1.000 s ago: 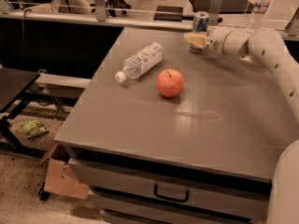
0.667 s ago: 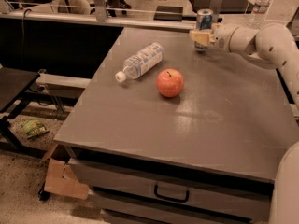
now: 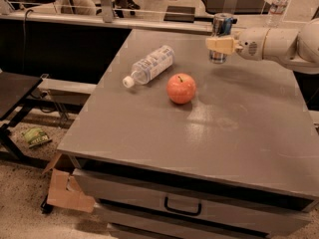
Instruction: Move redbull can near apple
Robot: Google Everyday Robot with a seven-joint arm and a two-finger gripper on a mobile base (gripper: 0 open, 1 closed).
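The gripper [image 3: 218, 45] sits at the far right of the table [image 3: 239, 133], reaching in from the 3 o'clock side on the end of a pale, rounded arm [image 3: 279, 41]. Its cream fingers [image 3: 220, 44] are pinched around the middle of the can [image 3: 222, 24], one finger lying flat across the front of it. The can stands upright, its long axis vertical, with its silver-and-blue top showing above the fingers and its base showing below. Whether the base rests on the table or hangs just above it is hard to tell from this angle.

The coming move turns on where the apple [image 3: 181, 88] lies. It is at about 7 o'clock from the held can, nearer the camera and to the left, some way off, with bare tabletop between them. My judgement is that the can should travel along that line and stay upright, stopping just beside the apple.

The can is thin, smooth metal, tall for its width, so it would tip easily if set down crooked. The apple is round, glossy and orange-red, with a short dark stem, and a nudge could roll it. A clear plastic bottle [image 3: 149, 64] lies on its side at about 10 o'clock from the apple, clear of the likely path. The tabletop is flat, matte grey, with a dull sheen.
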